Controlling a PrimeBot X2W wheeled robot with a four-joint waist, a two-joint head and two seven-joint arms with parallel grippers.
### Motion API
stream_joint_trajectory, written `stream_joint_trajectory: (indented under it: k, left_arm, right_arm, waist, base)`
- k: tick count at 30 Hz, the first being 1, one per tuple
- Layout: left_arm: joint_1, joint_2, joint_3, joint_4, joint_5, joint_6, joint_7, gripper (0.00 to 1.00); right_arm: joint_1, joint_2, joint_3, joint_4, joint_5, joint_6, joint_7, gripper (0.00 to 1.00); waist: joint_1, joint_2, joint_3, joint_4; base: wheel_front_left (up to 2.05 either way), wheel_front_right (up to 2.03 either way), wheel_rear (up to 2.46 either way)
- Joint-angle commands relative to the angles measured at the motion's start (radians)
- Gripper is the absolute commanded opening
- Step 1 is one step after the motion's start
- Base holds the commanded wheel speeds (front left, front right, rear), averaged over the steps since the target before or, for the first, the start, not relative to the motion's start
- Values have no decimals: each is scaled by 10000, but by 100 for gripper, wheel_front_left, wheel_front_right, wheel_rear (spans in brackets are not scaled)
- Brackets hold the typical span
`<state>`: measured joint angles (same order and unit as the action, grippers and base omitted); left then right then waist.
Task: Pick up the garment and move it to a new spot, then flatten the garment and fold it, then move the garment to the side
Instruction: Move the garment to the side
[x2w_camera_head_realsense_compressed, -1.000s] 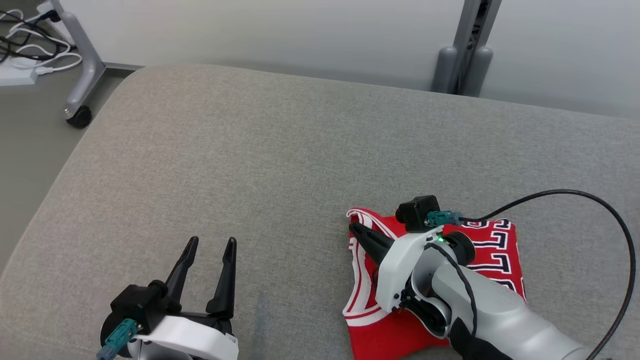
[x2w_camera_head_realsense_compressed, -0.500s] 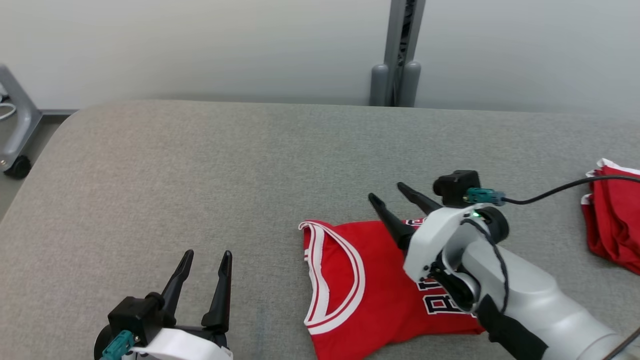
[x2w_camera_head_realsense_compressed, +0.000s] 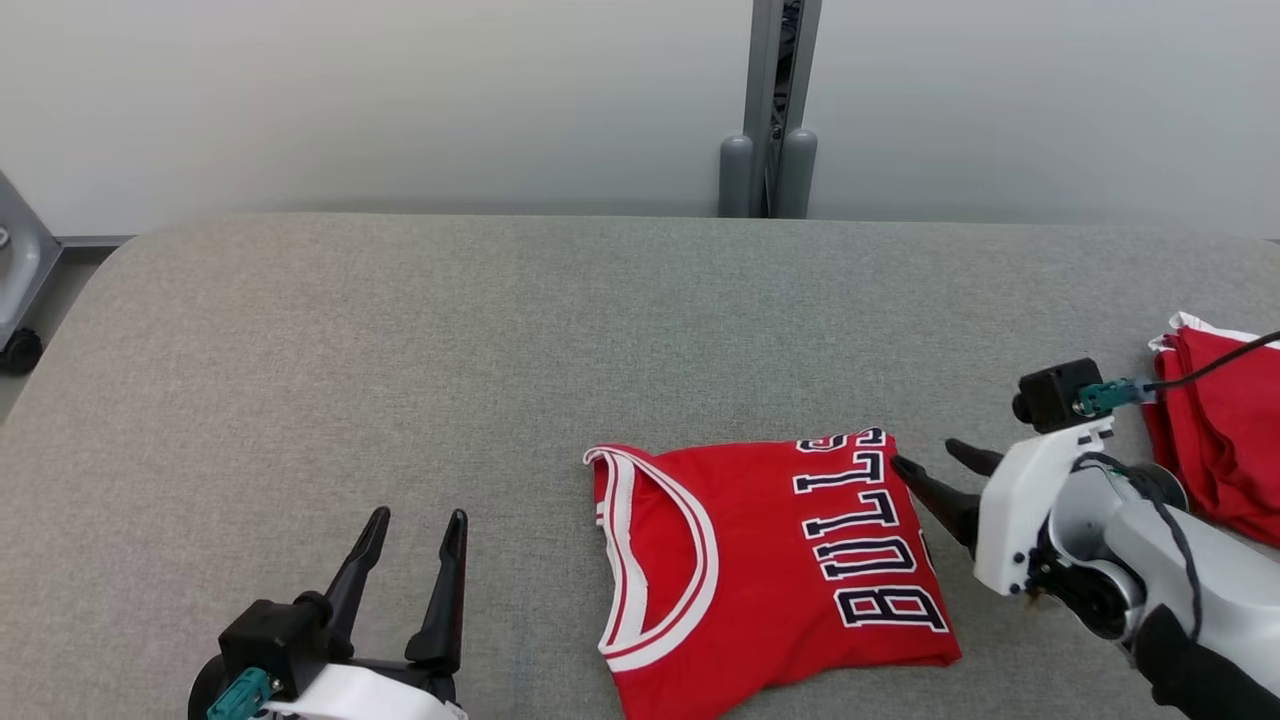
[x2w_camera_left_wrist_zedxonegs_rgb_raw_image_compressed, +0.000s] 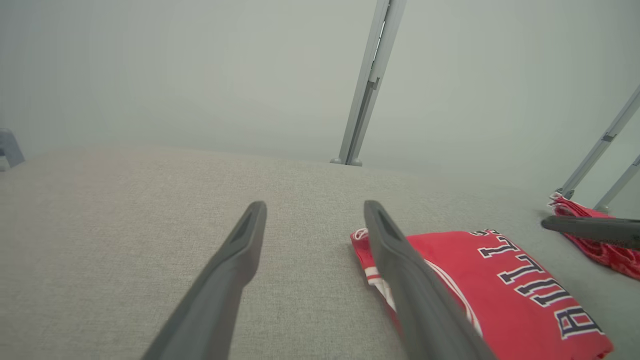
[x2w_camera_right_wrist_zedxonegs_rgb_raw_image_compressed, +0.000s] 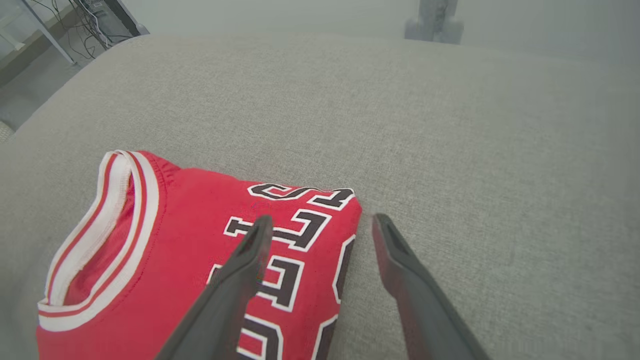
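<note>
The folded red jersey with black-and-white lettering (x2w_camera_head_realsense_compressed: 770, 560) is lying flat on the grey fabric tabletop (x2w_camera_head_realsense_compressed: 400, 330), near centre. The right tool (x2w_camera_head_realsense_compressed: 922, 455), fingers spread, is hovering at its right edge, possibly touching. The left tool (x2w_camera_head_realsense_compressed: 418, 517) is standing spread, well left.

Ahead of the left pincer (x2w_camera_head_realsense_compressed: 418, 517), grey woven cushion surface (x2w_camera_head_realsense_compressed: 400, 330) bare, passage free. Obstacles: folded red jersey with white trim (x2w_camera_head_realsense_compressed: 760, 560) at the tips of the right pincer (x2w_camera_head_realsense_compressed: 926, 455); heaped red cloth (x2w_camera_head_realsense_compressed: 1220, 450) close behind its wrist.
</note>
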<state>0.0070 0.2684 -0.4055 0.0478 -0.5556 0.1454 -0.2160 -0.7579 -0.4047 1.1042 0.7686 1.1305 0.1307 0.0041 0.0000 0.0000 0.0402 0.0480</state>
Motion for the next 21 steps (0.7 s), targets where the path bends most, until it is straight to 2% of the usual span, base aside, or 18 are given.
stream_joint_trajectory:
  k: [1,5,9,14,21]
  left_arm:
    - [-81,44,24,-42,27,49,-40,100]
    - [-173,65,72,-76,36,65,-84,100]
    - [-218,76,104,-93,50,87,-120,100]
    - [-371,58,75,-71,64,48,-154,100]
    - [-509,58,109,0,53,32,-203,100]
  right_arm:
    - [282,-382,-28,-318,381,1,520,100]
    - [711,-1068,-130,-946,1166,1,1504,100]
    - [1024,-1453,-303,-1367,1744,1,2023,100]
    - [1202,-1536,-490,-1444,2254,1,2457,100]
    - [1310,-1262,-666,-1197,2840,1,2989,100]
  waist:
    - [0,0,100,129]
    - [0,0,257,321]
    - [0,0,415,490]
    - [0,0,608,720]
    - [0,0,844,1038]
  base:
    - [0,0,0]
    - [0,0,0]
    - [0,0,0]
    - [0,0,0]
    - [0,0,0]
